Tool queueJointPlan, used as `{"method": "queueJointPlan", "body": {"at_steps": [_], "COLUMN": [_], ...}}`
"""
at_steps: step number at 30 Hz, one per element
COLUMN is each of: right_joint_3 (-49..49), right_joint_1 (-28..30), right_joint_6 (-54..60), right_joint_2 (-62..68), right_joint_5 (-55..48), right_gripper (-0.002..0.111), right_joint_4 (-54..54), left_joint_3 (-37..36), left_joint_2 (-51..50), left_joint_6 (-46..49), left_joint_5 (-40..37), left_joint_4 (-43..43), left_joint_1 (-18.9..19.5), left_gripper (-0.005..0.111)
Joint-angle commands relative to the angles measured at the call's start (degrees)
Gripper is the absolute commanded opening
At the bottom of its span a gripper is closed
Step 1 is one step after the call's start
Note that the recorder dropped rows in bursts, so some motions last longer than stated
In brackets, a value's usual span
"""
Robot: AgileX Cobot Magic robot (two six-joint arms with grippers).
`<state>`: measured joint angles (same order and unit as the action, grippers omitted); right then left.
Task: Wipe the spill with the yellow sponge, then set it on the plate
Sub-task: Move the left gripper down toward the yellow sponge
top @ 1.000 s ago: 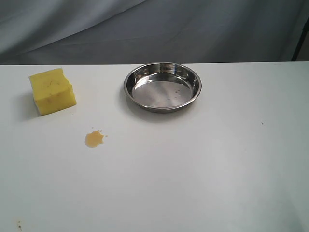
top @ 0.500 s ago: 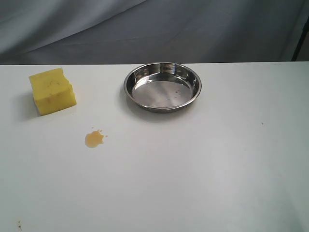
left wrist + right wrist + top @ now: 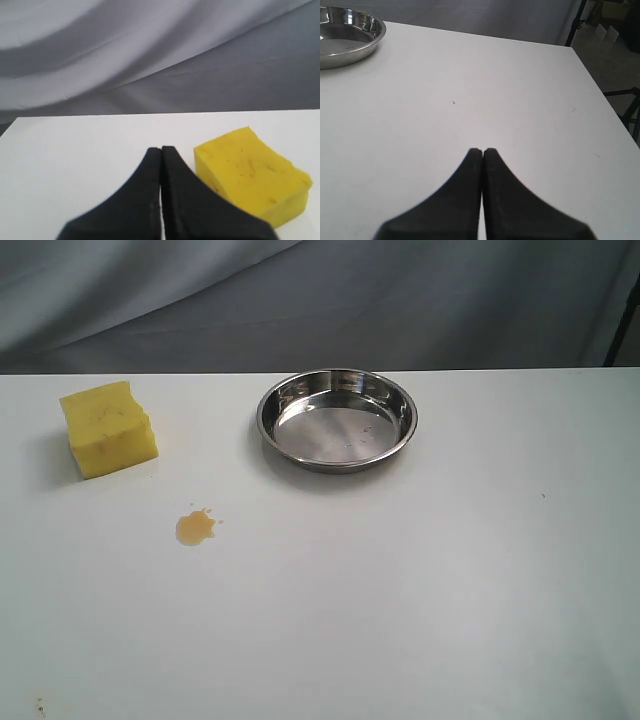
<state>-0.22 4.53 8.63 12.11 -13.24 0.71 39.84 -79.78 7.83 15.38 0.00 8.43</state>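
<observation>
A: Layout is logged. The white table (image 3: 420, 590) is taken as the work surface. The plate (image 3: 410, 425) is seen near its back edge, mid-width, with nothing in it.

B: The yellow sponge (image 3: 107, 428) is noted at the far left, flat on the table and well apart from the plate.

A: The left gripper (image 3: 161, 150) is seen near the sponge, fingers pressed together and nothing held. The right gripper (image 3: 482, 151) is likewise closed and empty, over bare table.

B: The spill (image 3: 195, 527) is recorded in front of the sponge, apart from it, unwiped.

A: The step is judged to be sponge pickup. The left fingers are best spread wider than the block, then closed gently on opposite faces. The underside should be left free for wiping.
</observation>
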Motion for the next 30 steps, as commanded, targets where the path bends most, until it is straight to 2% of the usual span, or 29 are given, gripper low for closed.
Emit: {"method": "queueJointPlan", "body": {"at_steps": [1,5,10,17,23,30], "right_joint_3": [0.2,0.2,0.2,0.2,0.2,0.2], "right_joint_1": [0.2,0.2,0.2,0.2,0.2,0.2], "right_joint_6": [-0.1,-0.1,-0.1,-0.1,-0.1,-0.1], "right_joint_2": [0.2,0.2,0.2,0.2,0.2,0.2], "right_joint_5": [0.5,0.5,0.5,0.5,0.5,0.5], "right_gripper": [0.000,0.000,0.000,0.000,0.000,0.000], "right_joint_4": [-0.3,-0.3,-0.3,-0.3,-0.3,-0.3], "left_joint_3": [0.4,0.4,1.4,8.6,13.8,15.8], "left_joint_2": [-4.2,-8.1,-11.8,-16.8,-20.2,-21.9], "left_joint_6": [-0.5,-1.4,-12.1,-26.3,-34.4,-44.0], "left_joint_5": [4.0,6.0,8.8,0.8,-5.3,-6.0], "left_joint_4": [8.4,16.5,19.3,31.1,37.1,46.8], "left_joint_1": [0.1,0.1,0.1,0.1,0.1,0.0], "left_gripper": [0.001,0.001,0.001,0.001,0.000,0.000]}}
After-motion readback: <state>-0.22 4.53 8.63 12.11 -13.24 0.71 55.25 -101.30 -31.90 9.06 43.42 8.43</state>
